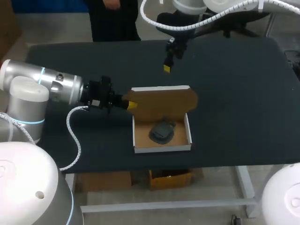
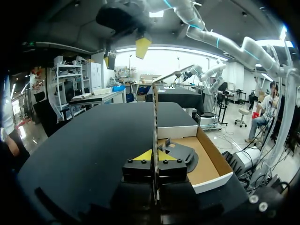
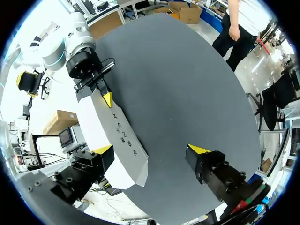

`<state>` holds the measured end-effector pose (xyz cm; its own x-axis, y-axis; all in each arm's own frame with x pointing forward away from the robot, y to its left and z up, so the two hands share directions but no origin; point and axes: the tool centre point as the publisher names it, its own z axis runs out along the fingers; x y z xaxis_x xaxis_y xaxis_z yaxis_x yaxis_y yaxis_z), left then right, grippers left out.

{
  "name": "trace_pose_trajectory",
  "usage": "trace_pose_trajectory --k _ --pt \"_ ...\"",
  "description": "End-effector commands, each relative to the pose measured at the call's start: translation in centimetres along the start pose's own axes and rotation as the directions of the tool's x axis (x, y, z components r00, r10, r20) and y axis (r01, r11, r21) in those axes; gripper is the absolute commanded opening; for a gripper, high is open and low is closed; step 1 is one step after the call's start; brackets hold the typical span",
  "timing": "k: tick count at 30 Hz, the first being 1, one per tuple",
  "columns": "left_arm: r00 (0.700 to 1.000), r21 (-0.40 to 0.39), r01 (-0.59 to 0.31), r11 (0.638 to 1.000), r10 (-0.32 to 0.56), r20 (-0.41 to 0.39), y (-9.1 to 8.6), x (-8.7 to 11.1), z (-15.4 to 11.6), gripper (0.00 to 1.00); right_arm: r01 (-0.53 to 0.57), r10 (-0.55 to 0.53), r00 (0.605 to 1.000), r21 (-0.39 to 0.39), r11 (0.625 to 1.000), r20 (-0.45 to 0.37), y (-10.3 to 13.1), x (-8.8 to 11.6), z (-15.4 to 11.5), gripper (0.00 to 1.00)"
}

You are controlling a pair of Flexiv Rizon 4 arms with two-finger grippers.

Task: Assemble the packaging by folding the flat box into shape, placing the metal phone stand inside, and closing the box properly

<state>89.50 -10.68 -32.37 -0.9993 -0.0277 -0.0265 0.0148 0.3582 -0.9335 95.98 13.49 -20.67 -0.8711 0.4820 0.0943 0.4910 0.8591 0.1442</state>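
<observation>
1. Left side. The left gripper (image 1: 131, 104) was extended level over the table (image 1: 234, 93). Its two yellow tips were pinched on the left edge of the lid (image 1: 161, 101), one tip on each face of the card. The left wrist view showed the lid edge-on between the tips and standing about upright.

2. Centre. The box (image 1: 162, 148) sat near the front edge of the table, already folded into shape, with four walls up and the lid raised from its far wall. The phone stand (image 1: 162, 132) lay flat on the box floor, well inside the walls and apart from the lid.

3. Right side. The right gripper (image 3: 151, 150) hung above the table beyond the box. Its fingers were spread wide and held nothing, and it touched neither lid nor wall.

4. Step in hand. Folding and loading appeared complete. The closing step was judged to be under way, with the lid not yet lowered.

5. Next move. The lid would need to swing forward and down over the phone stand, with its front flap tucked inside the front wall. The free right gripper was placed to press the lid or steady the box. The main risk was the box sliding on the table.
</observation>
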Motion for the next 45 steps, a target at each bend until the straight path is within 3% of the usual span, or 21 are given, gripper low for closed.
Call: trace_pose_trajectory --k 1,6,13,17,27,34,40,42,44,45 --pt "1.000 0.000 0.000 1.000 0.000 -0.003 0.1 0.0 0.0 0.00 0.001 -0.001 1.000 -0.004 1.000 0.001 -0.2 0.1 0.0 1.00" --pt "1.000 0.000 0.000 1.000 0.000 -0.003 0.1 0.0 0.0 0.00 -0.044 0.043 0.999 -0.027 0.999 -0.024 -0.7 -0.2 -0.1 1.00" --pt "0.993 -0.062 -0.101 0.993 0.104 0.050 0.3 0.2 0.2 0.00 -0.127 0.127 0.991 -0.009 0.992 -0.051 -1.7 -0.5 0.3 1.00" --pt "0.986 -0.055 -0.149 0.987 0.153 0.068 0.3 0.7 0.2 0.00 -0.172 0.172 0.983 -0.007 0.985 -0.068 -2.4 -0.2 0.8 1.00" --pt "0.937 -0.103 -0.311 0.945 0.323 0.133 0.3 1.9 0.2 0.00 -0.280 0.273 0.952 -0.033 0.960 -0.140 -3.7 0.6 1.2 1.00" --pt "0.881 -0.142 -0.414 0.899 0.435 0.184 0.8 2.3 0.5 0.00 -0.443 0.421 0.877 -0.054 0.895 -0.232 -4.9 1.2 1.7 1.00" --pt "0.850 -0.171 -0.459 0.872 0.487 0.200 0.9 2.6 0.8 0.00 -0.561 0.542 0.807 -0.019 0.827 -0.234 -5.6 2.1 1.9 1.00" --pt "0.843 -0.182 -0.467 0.865 0.498 0.204 0.9 2.8 0.8 0.00 -0.592 0.556 0.774 -0.034 0.805 -0.302 -5.8 2.5 2.0 1.00" --pt "0.839 -0.175 -0.476 0.861 0.505 0.202 1.0 2.9 0.9 0.00 -0.585 0.523 0.753 -0.041 0.810 -0.399 -5.7 3.0 2.1 1.00" --pt "0.838 -0.177 -0.478 0.861 0.507 0.202 1.0 2.9 0.9 0.00 -0.585 0.523 0.753 -0.041 0.810 -0.399 -5.7 3.0 2.1 1.00"
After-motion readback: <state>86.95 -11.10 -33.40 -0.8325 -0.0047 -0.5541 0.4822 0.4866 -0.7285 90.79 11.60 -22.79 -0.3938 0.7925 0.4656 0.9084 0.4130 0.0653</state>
